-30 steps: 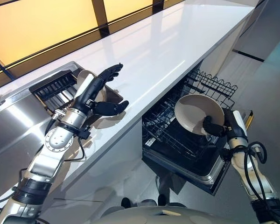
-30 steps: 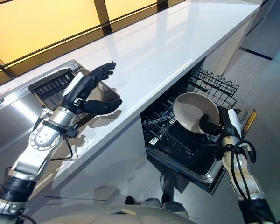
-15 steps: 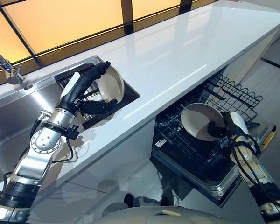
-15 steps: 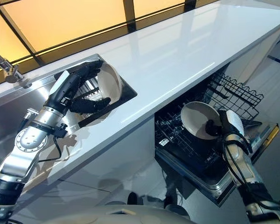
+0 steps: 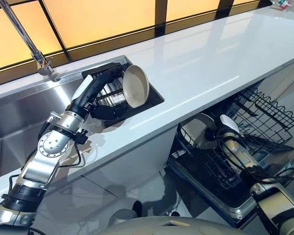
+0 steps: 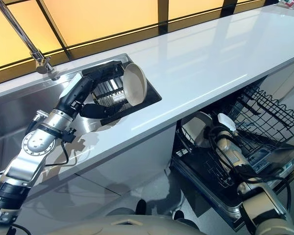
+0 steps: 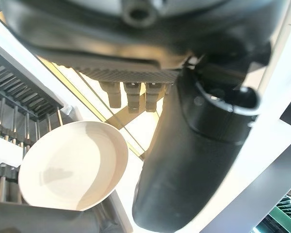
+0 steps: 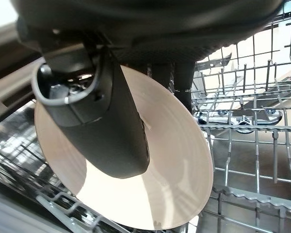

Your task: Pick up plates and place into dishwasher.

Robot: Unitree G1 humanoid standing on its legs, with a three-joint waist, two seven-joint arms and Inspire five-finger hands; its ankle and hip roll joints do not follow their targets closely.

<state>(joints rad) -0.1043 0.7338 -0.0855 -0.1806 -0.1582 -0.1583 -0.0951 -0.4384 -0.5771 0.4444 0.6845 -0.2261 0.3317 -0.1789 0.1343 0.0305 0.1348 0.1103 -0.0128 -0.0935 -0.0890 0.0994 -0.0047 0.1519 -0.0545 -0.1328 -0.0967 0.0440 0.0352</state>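
From the left eye view, the left hand point(image 5: 100, 95) reaches with straight fingers toward a plate point(image 5: 136, 86) standing in the sink rack point(image 5: 110, 90). In the right wrist view, the right hand point(image 8: 106, 116) pinches another plate point(image 8: 174, 160) over the dishwasher rack point(image 8: 252, 131); rigid, slick, breakable, best held by the rim.
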